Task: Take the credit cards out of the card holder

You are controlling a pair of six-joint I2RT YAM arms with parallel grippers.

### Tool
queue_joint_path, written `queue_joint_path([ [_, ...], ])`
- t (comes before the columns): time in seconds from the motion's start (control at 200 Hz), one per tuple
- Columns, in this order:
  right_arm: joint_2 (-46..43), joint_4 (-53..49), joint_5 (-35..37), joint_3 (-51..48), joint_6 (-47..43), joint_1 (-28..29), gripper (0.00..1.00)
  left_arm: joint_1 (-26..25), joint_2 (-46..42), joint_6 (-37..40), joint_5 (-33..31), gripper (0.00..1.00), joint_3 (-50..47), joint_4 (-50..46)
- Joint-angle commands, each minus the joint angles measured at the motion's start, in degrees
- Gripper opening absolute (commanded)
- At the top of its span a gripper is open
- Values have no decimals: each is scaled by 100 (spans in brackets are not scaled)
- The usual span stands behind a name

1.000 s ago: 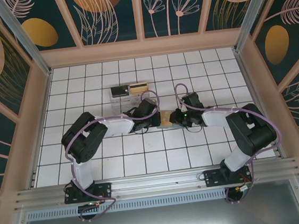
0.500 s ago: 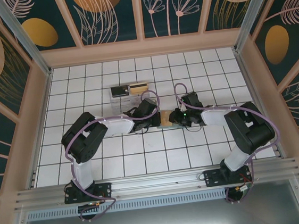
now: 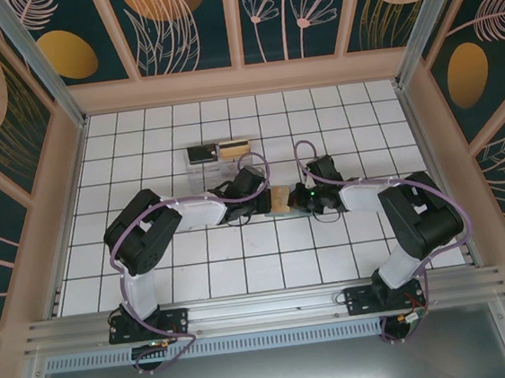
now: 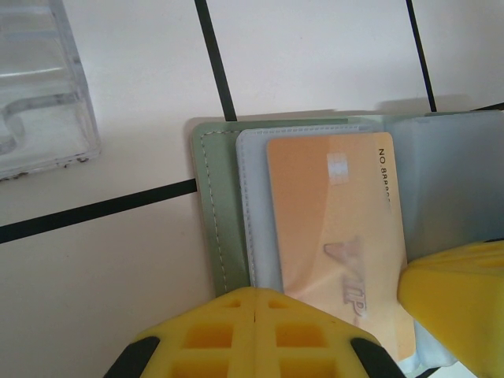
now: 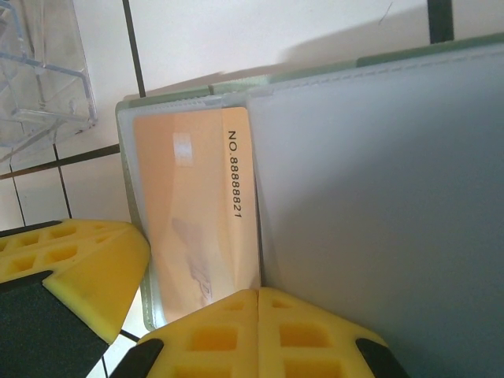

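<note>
The grey-green card holder [image 4: 211,206] lies open on the white tiles between my two grippers. A tan-gold credit card [image 4: 335,228] sits in its clear sleeve and shows as a tan patch [image 3: 278,202] from above. My left gripper [image 4: 256,293] is shut, its tips resting on the holder's near edge beside the card. My right gripper [image 5: 258,293] is shut too. Its tips are at the near edge of the card [image 5: 197,205], by the fold of the grey panel [image 5: 378,197]. Each most likely pinches something thin. The two grippers [image 3: 281,199] meet over the holder.
A clear plastic box [image 3: 217,152] with a dark and a tan item inside stands just behind the left gripper; its corner [image 4: 39,87] is close to the holder. Wooden walls ring the tiled floor. The arms' bases sit along the near rail.
The right arm's elbow has shifted slightly to the left. Both grippers stay together at the holder, and the box has not moved.
</note>
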Motion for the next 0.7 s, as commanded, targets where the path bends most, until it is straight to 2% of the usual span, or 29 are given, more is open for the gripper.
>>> queue_joint_path([
  [0.0,-49,-30,54,-226,-56,-138,0,-10,218,2,-179,0,-22,-572],
  [0.465,-429,104,-210,-572,-109,-404,1,-8,155,11,-190,0,4,-615],
  [0.505,-428,131,-249,-576,-115,-409,1,-10,133,14,-197,5,26,-637],
  [0.55,-405,154,-261,-568,-109,-406,1,-10,100,15,-223,20,54,-670],
  [0.641,-390,245,-335,-573,-115,-417,2,-16,-29,36,-240,28,92,-697],
  [0.696,-405,343,-431,-599,-109,-410,3,-19,-121,50,-247,29,100,-697],
])
